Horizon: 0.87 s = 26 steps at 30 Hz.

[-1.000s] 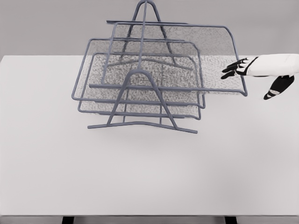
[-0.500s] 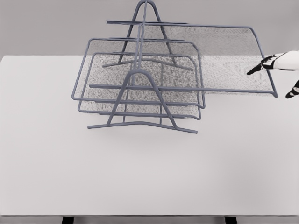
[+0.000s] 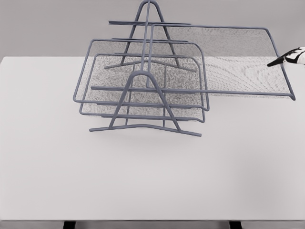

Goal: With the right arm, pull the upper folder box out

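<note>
Upper tray (image 3: 224,59) had slid further right out of the rack (image 3: 143,95), its right rim now near the picture's right edge | right hand (image 3: 289,57) had moved right too, only dark fingertips visible at that rim, grasp unclear | two lower trays (image 3: 143,76) sat in the rack on the white table (image 3: 143,176)

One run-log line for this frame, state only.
stage: pull-out | upper tray: slid far right out of rack | right hand: at tray's right rim, mostly out of frame, grasp unclear | left arm: unseen
</note>
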{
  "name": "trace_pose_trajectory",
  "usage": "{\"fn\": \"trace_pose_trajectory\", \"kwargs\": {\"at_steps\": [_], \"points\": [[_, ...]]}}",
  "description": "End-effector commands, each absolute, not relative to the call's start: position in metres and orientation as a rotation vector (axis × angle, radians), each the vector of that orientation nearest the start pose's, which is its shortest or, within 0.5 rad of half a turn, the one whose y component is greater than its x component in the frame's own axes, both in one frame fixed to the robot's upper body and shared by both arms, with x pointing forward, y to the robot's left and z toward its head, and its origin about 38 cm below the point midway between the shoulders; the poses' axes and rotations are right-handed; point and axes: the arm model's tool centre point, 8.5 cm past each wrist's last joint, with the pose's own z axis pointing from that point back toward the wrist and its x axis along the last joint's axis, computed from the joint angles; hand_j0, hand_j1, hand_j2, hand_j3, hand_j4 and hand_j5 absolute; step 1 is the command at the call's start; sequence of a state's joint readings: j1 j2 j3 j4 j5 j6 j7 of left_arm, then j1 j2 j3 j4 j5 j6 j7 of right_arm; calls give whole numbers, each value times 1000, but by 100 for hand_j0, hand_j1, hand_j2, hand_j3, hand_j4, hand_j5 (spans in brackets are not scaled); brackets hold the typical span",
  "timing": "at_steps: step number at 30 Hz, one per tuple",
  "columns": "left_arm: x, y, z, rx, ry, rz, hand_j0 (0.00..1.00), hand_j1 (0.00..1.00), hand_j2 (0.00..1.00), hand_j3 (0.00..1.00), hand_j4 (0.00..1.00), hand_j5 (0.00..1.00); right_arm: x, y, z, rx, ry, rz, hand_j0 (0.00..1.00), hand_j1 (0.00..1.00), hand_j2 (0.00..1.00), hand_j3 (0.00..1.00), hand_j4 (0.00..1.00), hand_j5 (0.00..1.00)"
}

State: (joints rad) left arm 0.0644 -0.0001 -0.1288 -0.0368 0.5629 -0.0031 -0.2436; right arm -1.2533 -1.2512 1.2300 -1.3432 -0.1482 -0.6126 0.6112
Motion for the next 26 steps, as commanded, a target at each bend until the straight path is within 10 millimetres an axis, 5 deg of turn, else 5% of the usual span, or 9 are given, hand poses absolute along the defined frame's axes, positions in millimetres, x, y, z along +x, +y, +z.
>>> {"fn": "trace_pose_trajectory", "kwargs": {"at_steps": [1,3,5,7,10,16,26], "points": [[-21,251,-261,-152,-46,433,100,100,100,100,100,100,405,-416,378,-411,-1357,1939,100,100,100,100,100,100],[-21,251,-261,-152,-46,433,100,100,100,100,100,100,389,-380,411,-408,-1475,2026,100,100,100,100,100,100],[-21,251,-261,-152,-46,433,100,100,100,100,100,100,368,-370,432,-405,-1544,2048,100,100,100,100,100,100],[-21,251,-261,-152,-46,433,100,100,100,100,100,100,368,-358,426,-352,-1560,2069,100,100,100,100,100,100],[-21,251,-261,-152,-46,433,100,100,100,100,100,100,384,-309,411,-211,-1634,2137,100,100,100,100,100,100],[-20,251,-261,-152,-48,433,100,100,100,100,100,100,386,-299,400,-158,-1630,2150,100,100,100,100,100,100],[17,251,-262,-167,-114,429,100,100,100,100,100,100,386,-300,372,-83,-1581,2133,100,100,100,100,100,100]]}}
